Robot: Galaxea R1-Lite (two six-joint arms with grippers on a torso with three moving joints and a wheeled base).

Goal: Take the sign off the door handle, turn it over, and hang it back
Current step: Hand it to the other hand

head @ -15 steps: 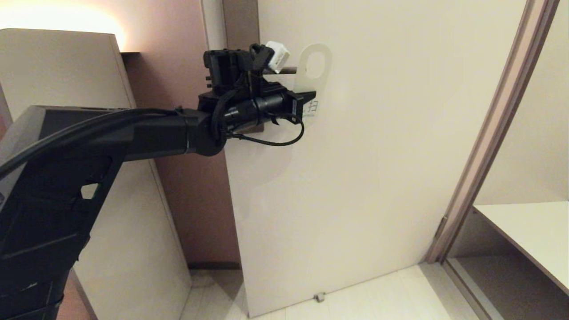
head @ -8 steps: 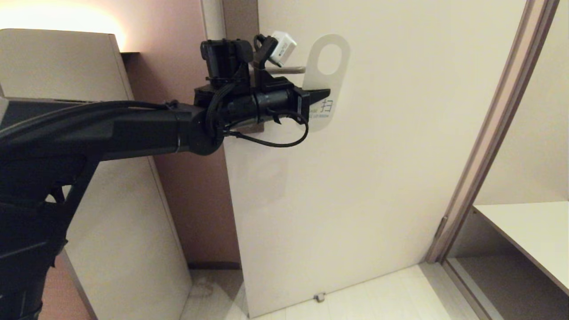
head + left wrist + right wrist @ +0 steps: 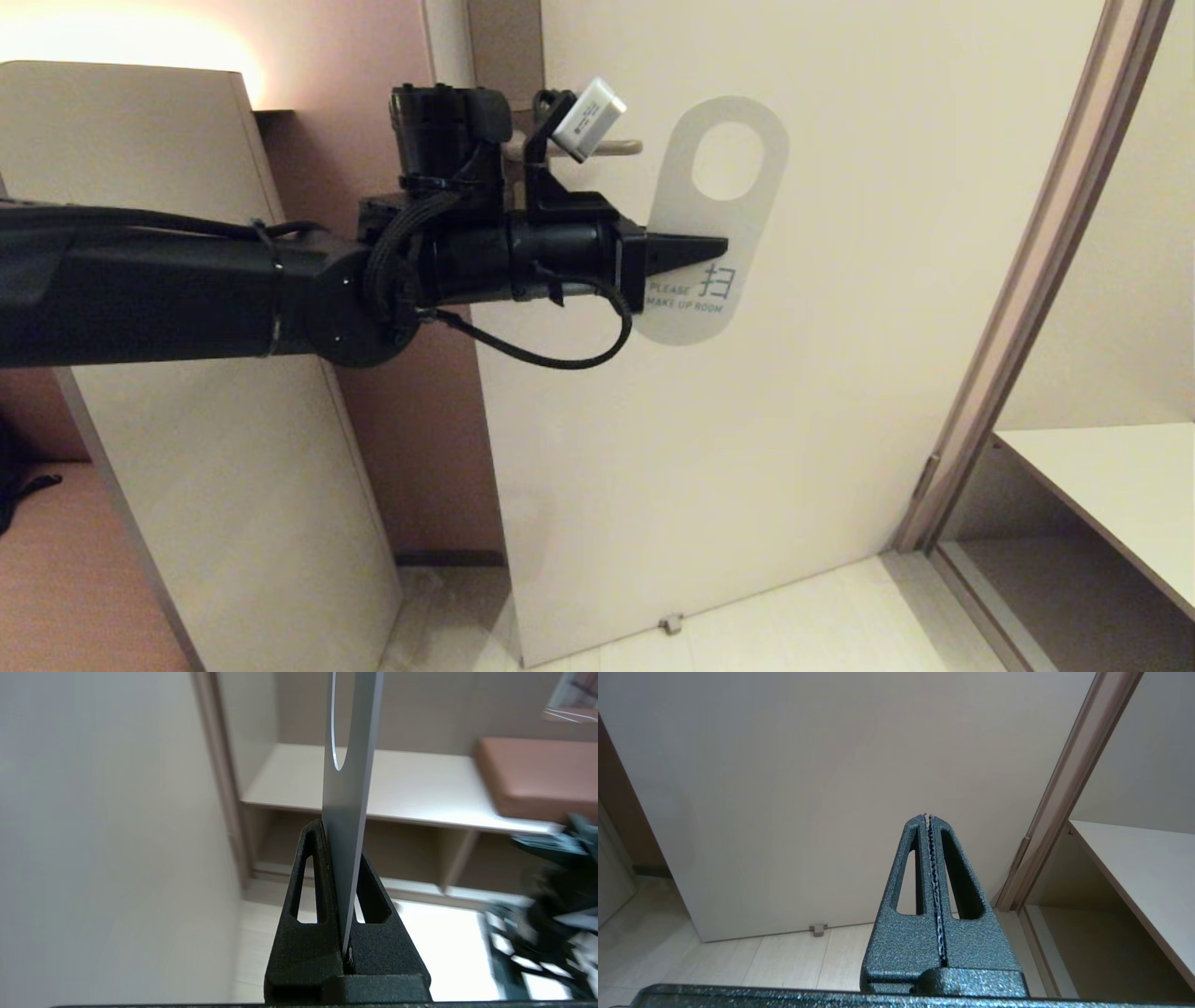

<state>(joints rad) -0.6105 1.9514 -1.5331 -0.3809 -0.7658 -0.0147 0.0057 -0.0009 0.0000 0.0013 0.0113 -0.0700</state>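
Left gripper (image 3: 714, 248) level, pinching sign (image 3: 717, 219) edge-on at mid-height, below oval hole. Sign upright, white "MAKE UP ROOM" face out, clear of door handle (image 3: 611, 147), just beside lever tip, in front of door (image 3: 840, 327). Right gripper (image 3: 928, 817) parked, fingers pressed together, holding nothing.

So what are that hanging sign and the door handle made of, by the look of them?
The sign, pinched in the left gripper, looks like thin stiff matte plastic or coated card: it stays flat, edge-on. The door handle looks like matte brushed metal, though painted plastic is possible.
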